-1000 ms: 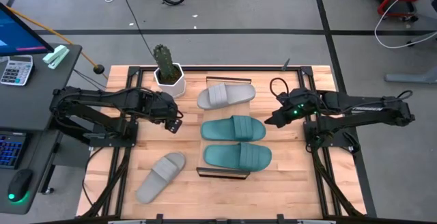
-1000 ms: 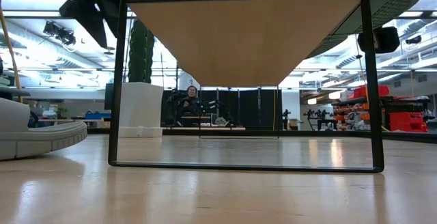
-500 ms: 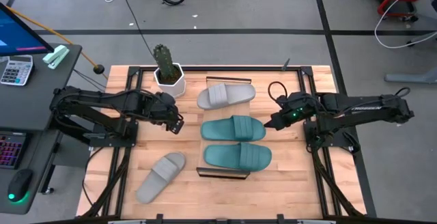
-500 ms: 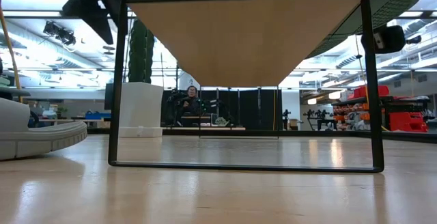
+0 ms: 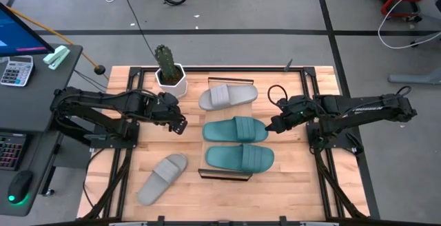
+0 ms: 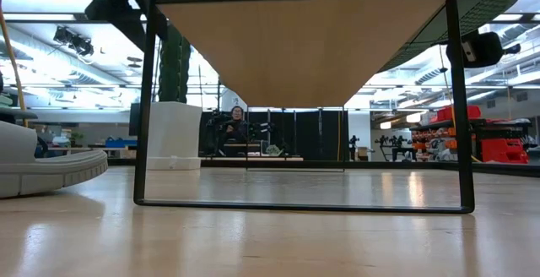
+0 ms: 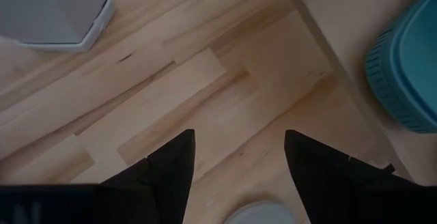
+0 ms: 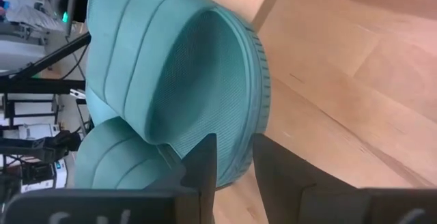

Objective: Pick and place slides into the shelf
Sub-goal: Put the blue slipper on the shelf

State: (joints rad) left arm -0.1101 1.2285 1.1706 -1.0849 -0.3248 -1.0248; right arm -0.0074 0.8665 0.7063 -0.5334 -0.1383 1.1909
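Three slides lie on the shelf (image 5: 293, 143): a grey one (image 5: 228, 96) at the far end, a teal one (image 5: 236, 129) in the middle and a second teal one (image 5: 240, 157) at the near end. The other grey slide (image 5: 162, 178) lies on the tabletop, near left. My right gripper (image 5: 270, 127) is at the middle teal slide's right end, open by a narrow gap, its fingers on either side of the toe rim (image 8: 232, 152). My left gripper (image 5: 180, 125) hovers open over bare wood left of the shelf. My right gripper comes slanting down from the table's right at the toe end of the middle teal slide (image 8: 205, 87). The toe rim stands between the two fingers. Whether either finger touches it, I cannot tell. The slide lies flat on the shelf.
A white pot with a cactus (image 5: 170, 74) stands at the far left of the shelf, close behind my left gripper. Dark metal rails (image 6: 148, 100) carry the shelf above the table. Bare wood lies between the shelf and the grey slide on the tabletop.
My right gripper has moved toward the table's left and slightly nearer, up to the toe end of the middle teal slide. My left gripper has shifted a little toward the shelf. No slide has moved.
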